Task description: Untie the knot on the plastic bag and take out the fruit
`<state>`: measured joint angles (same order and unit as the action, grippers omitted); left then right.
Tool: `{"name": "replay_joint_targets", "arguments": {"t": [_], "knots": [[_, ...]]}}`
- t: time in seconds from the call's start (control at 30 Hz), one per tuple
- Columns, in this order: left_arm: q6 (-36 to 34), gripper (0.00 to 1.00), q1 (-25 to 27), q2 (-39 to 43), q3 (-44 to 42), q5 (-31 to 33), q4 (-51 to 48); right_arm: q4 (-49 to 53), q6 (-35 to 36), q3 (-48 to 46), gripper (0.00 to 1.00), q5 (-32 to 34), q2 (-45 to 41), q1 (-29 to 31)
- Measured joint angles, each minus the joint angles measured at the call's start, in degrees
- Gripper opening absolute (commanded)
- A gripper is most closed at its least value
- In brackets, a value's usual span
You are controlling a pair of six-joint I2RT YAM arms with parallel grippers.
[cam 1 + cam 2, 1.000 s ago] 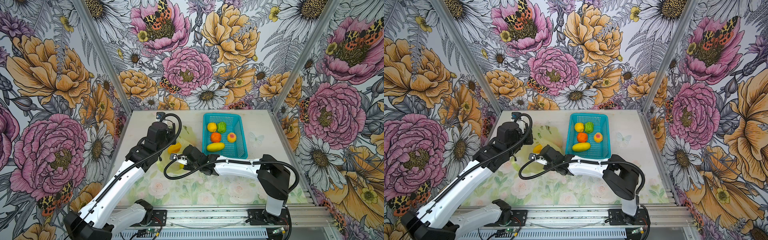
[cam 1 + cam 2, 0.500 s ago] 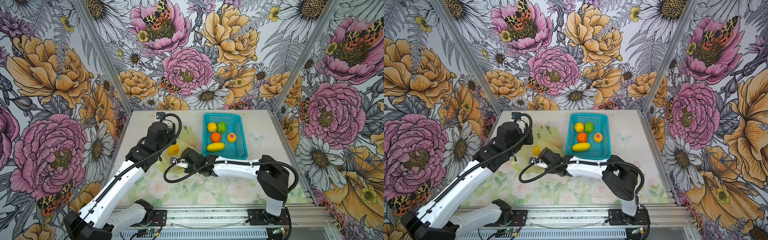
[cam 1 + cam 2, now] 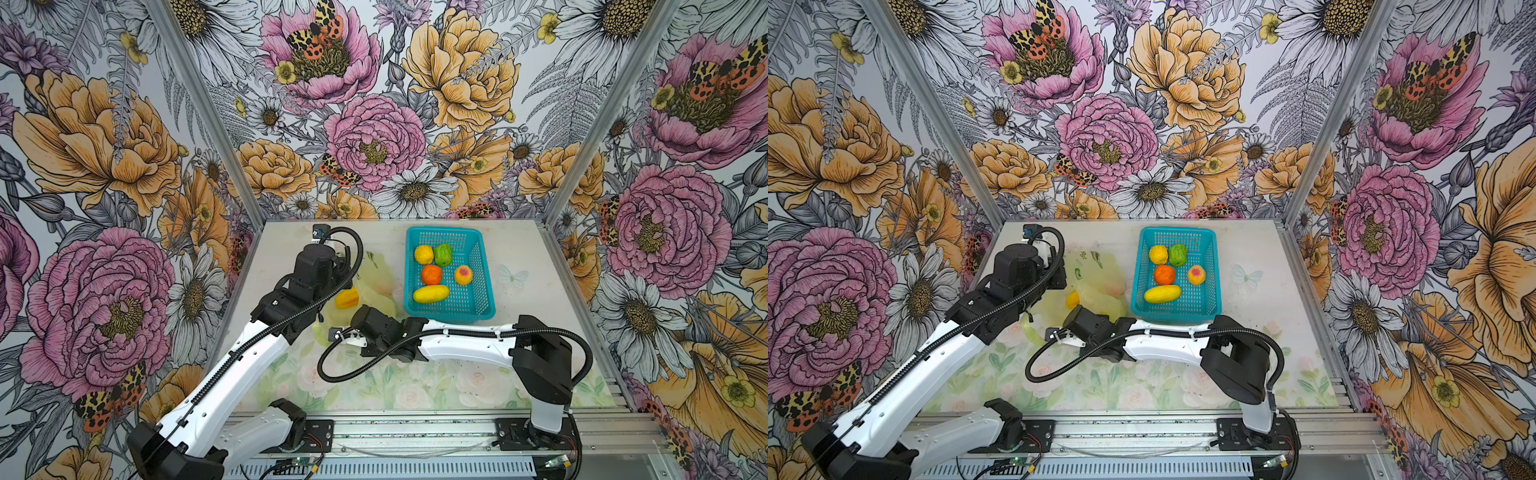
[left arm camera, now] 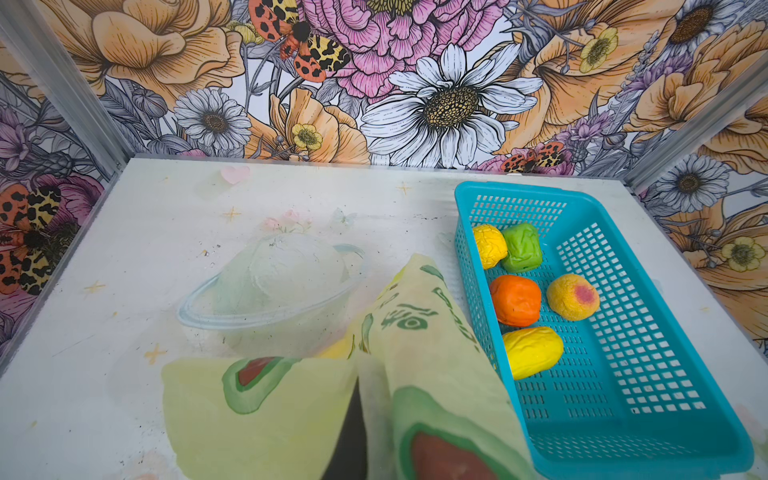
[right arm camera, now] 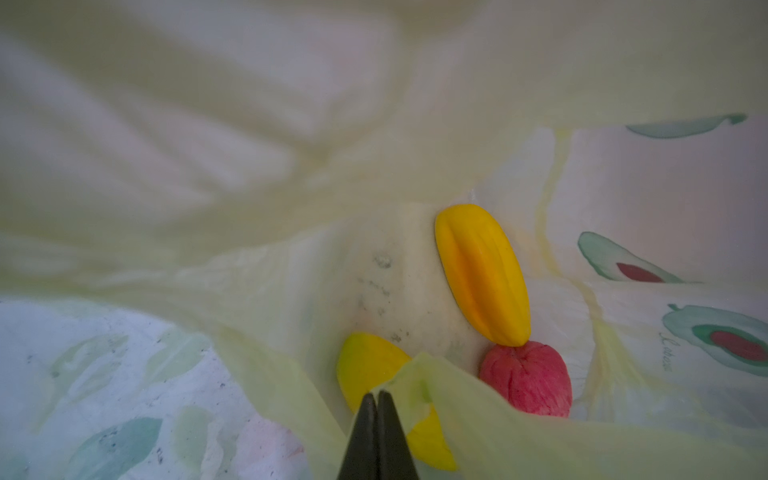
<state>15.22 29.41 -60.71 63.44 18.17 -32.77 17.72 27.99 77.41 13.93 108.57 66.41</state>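
Yellow-green bag (image 3: 376, 276) is pinched twice: the left arm (image 3: 249, 353) reaches far forward, left claw (image 4: 351, 419) clamped on film, right arm (image 3: 461, 338) lies low crosswise, right claw (image 5: 378, 401) nipping the rim.

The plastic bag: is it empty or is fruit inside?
Not empty. The right wrist view shows a long yellow fruit, another yellow fruit and a pink-red fruit inside the plastic bag.
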Motion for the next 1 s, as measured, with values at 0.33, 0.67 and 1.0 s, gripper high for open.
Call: {"name": "replay_joint_targets", "arguments": {"t": [0.33,0.67,1.0], "knots": [[0.0,0.00,0.0,0.0,0.0,0.0,0.0,1.7,-0.2,6.4,0.24,1.5,8.6,-2.4],[0.0,0.00,0.0,0.0,0.0,-0.2,0.0,4.6,-1.8,7.2,0.58,1.9,9.4,-6.1],[0.0,0.00,0.1,0.0,0.0,-0.2,0.0,6.1,-3.1,4.6,0.71,-0.5,8.0,-8.3]]}}
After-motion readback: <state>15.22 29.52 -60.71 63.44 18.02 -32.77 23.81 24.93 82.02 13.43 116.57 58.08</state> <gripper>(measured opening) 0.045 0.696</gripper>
